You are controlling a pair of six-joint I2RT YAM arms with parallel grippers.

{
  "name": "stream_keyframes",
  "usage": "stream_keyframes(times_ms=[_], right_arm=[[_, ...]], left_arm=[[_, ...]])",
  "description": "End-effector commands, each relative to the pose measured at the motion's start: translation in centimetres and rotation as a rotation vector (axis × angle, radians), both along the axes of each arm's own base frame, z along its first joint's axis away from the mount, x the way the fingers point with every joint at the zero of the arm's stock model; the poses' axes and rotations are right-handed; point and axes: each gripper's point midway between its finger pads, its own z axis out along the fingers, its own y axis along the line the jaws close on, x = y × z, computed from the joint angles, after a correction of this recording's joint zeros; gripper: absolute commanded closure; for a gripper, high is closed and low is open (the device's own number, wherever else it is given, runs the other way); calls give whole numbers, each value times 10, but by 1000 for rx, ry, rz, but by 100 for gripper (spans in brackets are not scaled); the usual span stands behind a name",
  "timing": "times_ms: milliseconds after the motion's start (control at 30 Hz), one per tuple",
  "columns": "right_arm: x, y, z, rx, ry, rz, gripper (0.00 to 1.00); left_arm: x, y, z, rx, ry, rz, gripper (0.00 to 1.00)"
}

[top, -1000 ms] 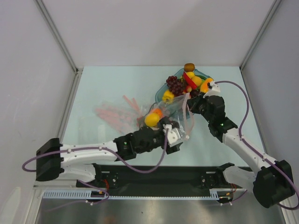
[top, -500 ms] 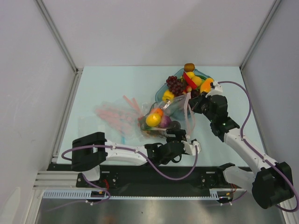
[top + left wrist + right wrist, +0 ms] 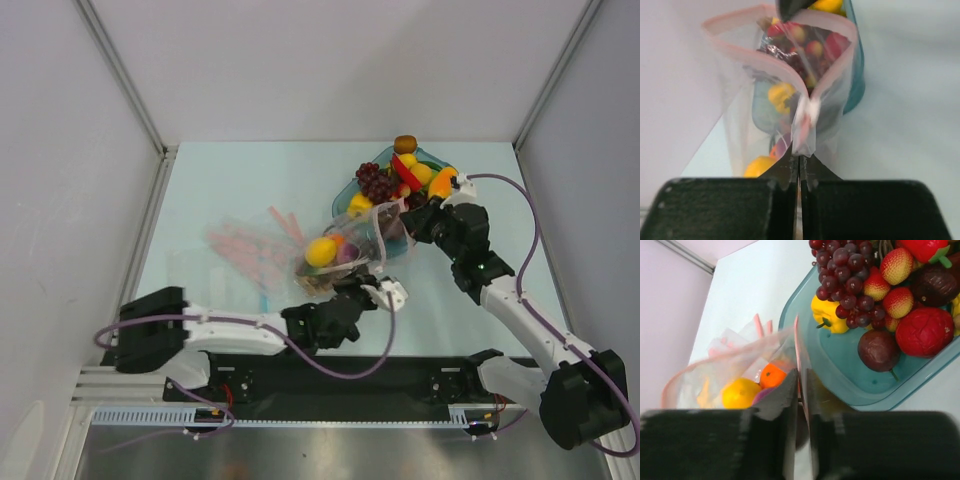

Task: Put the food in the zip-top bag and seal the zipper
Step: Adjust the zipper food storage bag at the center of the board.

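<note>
A: What has changed over the last second?

B: The left arm has swung its elbow round. The left end effector (image 3: pixel 383 291), which had drifted toward the near edge of the desk (image 3: pixel 230 180), is back in close to the bag (image 3: pixel 350 243). The bag's mouth is now stretched between the two arms.

A: And the grips?

B: In the left wrist view the left fingers are pressed together on the pink zipper (image 3: pixel 742 44), at the point where its two sides meet. The right end effector (image 3: pixel 801 380) is likewise clamped on the strip, on the side next to the tray (image 3: pixel 840 385), and it has barely moved.

A: Where is the food?

B: A lemon (image 3: pixel 321 251) and an orange (image 3: pixel 772 375) lie inside the bag, which rests on the desk just beside the tray. The grapes (image 3: pixel 842 270) and most other pieces remain in the tray.

A: What does that mean for the task?

B: The mouth is probably being pressed shut. The strip's two sides part in a loop, so the sealing under way is not finished yet.
</note>
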Motion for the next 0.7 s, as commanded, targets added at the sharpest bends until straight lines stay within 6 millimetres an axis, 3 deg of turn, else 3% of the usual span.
stream_keyframes(times_ms=[0,33,100,133,167,200,233,267,300,367,467,533,667], right_arm=[[-2,-5,34,11,-112,-6,80],[-4,-7,41,14,-133,-10,68],[-8,-8,48,3,-180,0,56],[-15,-6,60,9,-227,25,42],[-18,-3,76,8,-314,55,37],[-27,5,70,14,-341,118,34],[-38,8,99,44,-475,146,31],[-48,12,106,40,-541,185,29],[-61,20,94,2,-592,255,25],[-89,32,118,-11,-768,329,22],[-120,52,126,-100,-897,432,21],[-127,56,129,-168,-964,441,22],[-166,83,127,-192,-1115,643,29]], left_arm=[[-9,23,88,-432,155,-142,100],[2,36,78,-439,225,-163,100],[-7,43,86,-535,320,-279,100],[-12,52,92,-562,326,-344,100],[-12,59,96,-582,320,-342,99],[-11,65,97,-590,311,-328,100],[-9,74,100,-603,296,-300,100],[-9,76,101,-605,294,-297,100],[-10,76,101,-604,293,-302,100],[-24,65,102,-595,318,-402,100],[-46,43,102,-549,375,-560,100],[-56,36,104,-511,422,-617,100],[-60,27,97,-460,474,-645,100]])
